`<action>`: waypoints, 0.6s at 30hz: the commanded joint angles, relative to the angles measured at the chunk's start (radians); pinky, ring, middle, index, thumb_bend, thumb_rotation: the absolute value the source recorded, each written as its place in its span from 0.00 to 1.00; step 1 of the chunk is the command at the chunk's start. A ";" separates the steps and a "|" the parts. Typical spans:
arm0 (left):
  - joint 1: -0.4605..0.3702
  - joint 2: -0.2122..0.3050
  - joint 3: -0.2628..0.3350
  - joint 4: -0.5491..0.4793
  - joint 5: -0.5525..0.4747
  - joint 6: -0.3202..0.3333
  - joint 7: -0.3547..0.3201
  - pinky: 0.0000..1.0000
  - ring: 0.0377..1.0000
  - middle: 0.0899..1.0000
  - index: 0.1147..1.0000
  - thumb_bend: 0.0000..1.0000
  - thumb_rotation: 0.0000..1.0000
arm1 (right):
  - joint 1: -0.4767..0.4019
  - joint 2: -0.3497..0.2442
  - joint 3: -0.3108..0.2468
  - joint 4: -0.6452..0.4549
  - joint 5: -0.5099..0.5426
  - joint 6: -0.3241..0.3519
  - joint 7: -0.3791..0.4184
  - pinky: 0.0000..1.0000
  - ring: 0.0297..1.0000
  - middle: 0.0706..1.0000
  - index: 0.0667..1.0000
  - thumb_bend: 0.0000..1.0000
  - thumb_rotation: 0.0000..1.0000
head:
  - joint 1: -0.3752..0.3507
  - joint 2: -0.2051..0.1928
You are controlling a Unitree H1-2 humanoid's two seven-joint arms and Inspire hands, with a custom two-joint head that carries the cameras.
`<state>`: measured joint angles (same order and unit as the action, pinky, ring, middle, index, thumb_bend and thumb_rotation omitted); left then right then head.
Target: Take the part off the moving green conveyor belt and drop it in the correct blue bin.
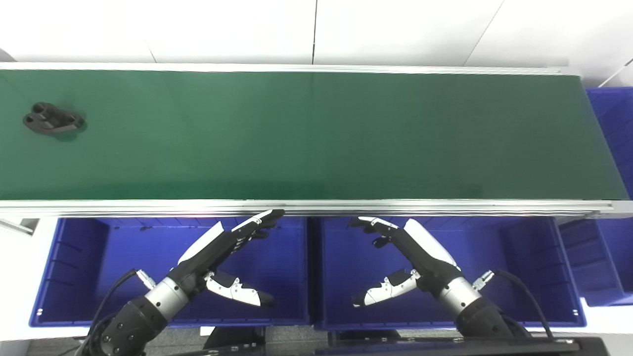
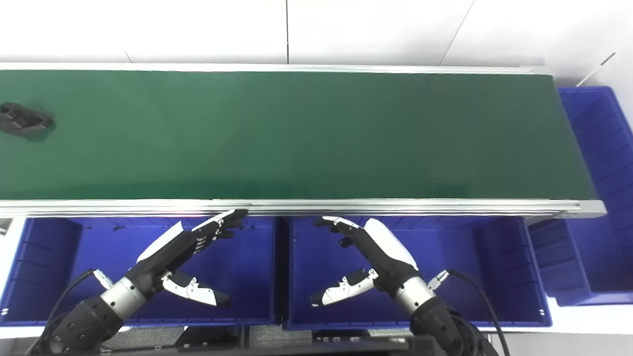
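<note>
Both my arms came up from the bottom, left hand [image 1: 225,252] and right hand [image 1: 410,249] empty, fingers stretched forward, thumbs sticking out toward each other.

black part [image 2: 22,121] clipped by left edge, far-right bin [image 1: 613,128] cut off

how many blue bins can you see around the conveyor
3: one blue bin under the left hand, one bin under the right hand, and one bin at the belt's right end, partly out of frame; more may lie beyond view.
</note>
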<state>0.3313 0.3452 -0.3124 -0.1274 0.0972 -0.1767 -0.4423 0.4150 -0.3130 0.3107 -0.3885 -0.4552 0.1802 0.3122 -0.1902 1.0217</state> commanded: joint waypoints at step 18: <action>-0.007 0.007 -0.007 -0.032 -0.014 0.010 -0.006 0.89 0.94 0.96 0.94 0.91 0.25 | 0.004 -0.005 -0.014 -0.001 0.016 -0.022 -0.016 0.74 0.86 0.90 0.85 0.96 0.25 | 0.035 -0.010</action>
<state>0.3288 0.3440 -0.3194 -0.1271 0.0948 -0.1616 -0.4459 0.4155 -0.3147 0.3011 -0.3772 -0.4443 0.1812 0.3093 -0.1565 1.0109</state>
